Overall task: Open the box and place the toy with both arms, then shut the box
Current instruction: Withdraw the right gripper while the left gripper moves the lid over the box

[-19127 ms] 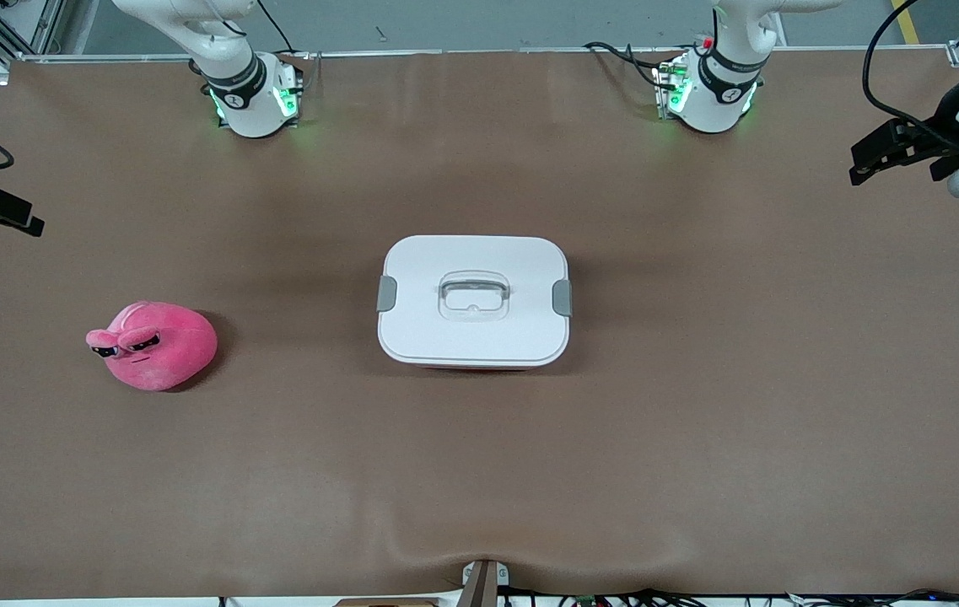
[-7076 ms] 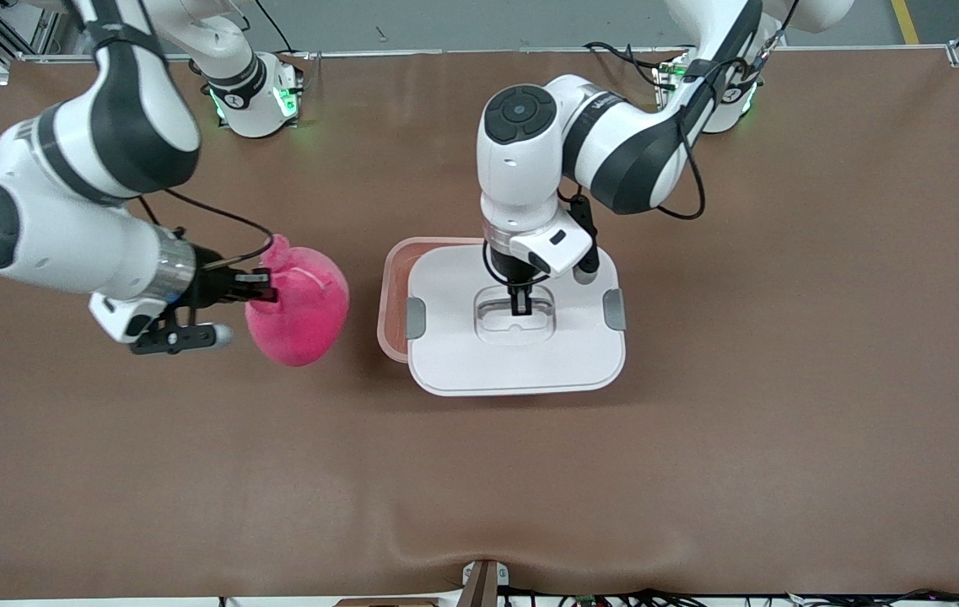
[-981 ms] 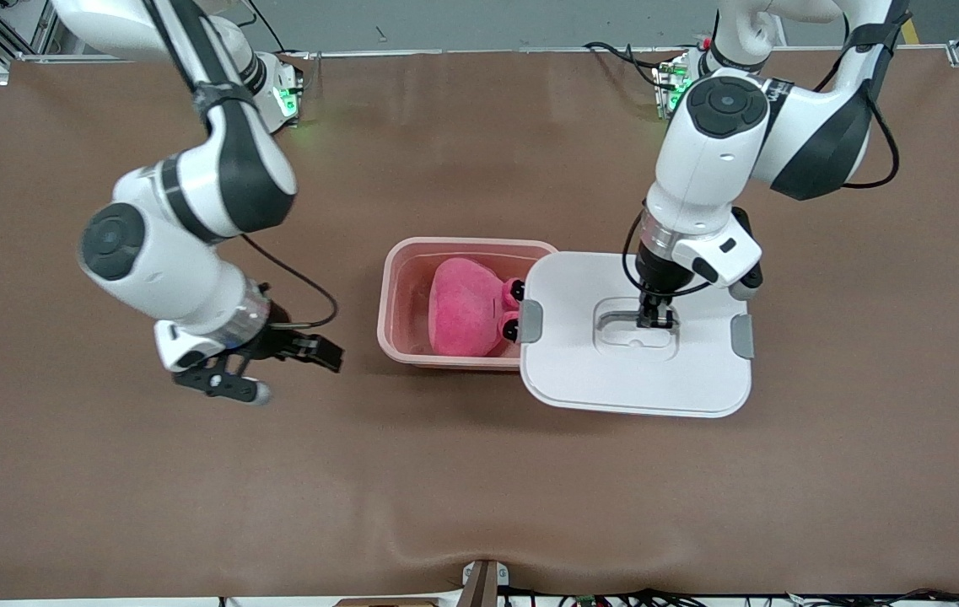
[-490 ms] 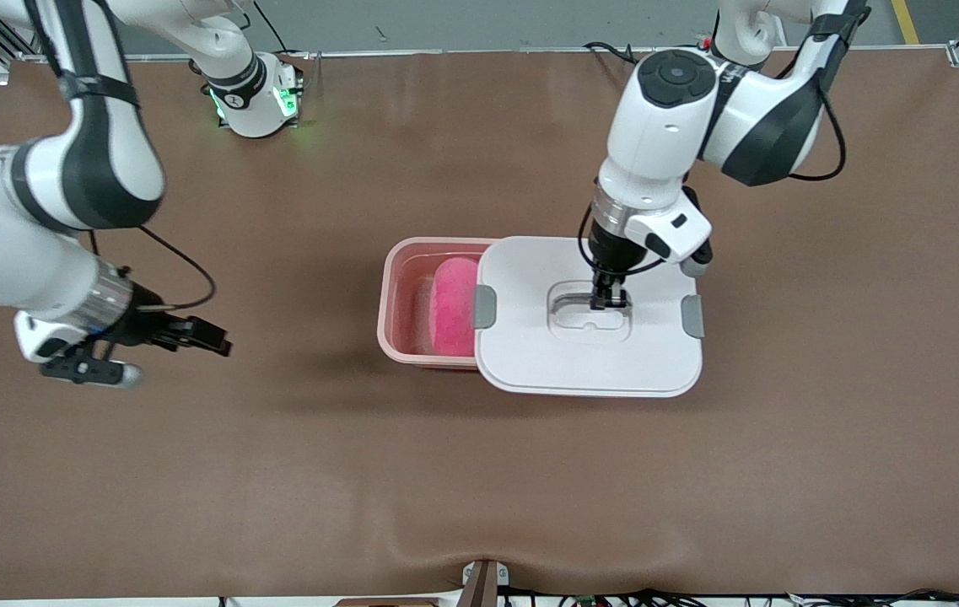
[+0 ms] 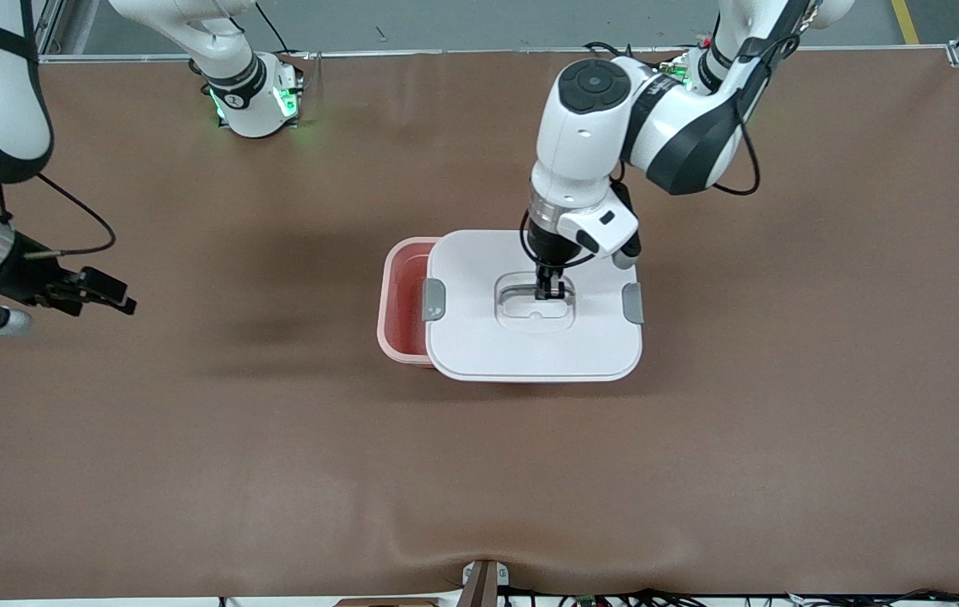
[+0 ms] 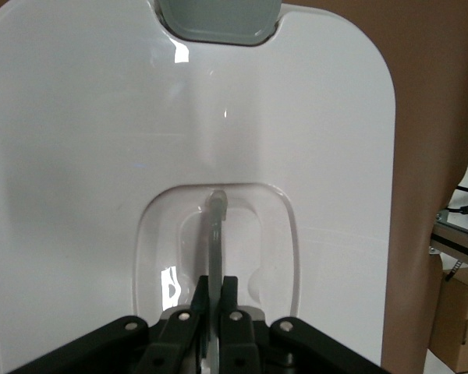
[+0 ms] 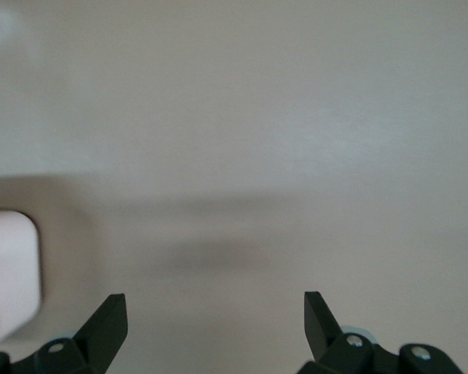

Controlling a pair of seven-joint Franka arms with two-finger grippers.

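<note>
The white lid (image 5: 534,305) is held in the middle of the frame by the left gripper (image 5: 548,291), whose jaws are pinched on the clear handle (image 6: 216,234) in the lid's recess. The lid is carried over the pink box (image 5: 401,302) and covers most of it; only the strip of the box toward the right arm's end of the worktop (image 5: 479,472) is left uncovered. 2 grey clips (image 5: 433,300) are seen on the lid's short sides. The toy cannot be seen; only the box's pink inside shows in the open strip. The right gripper (image 5: 95,291) is seen at the left edge of the frame, over bare worktop, with its jaws spread wide and nothing between them.
</note>
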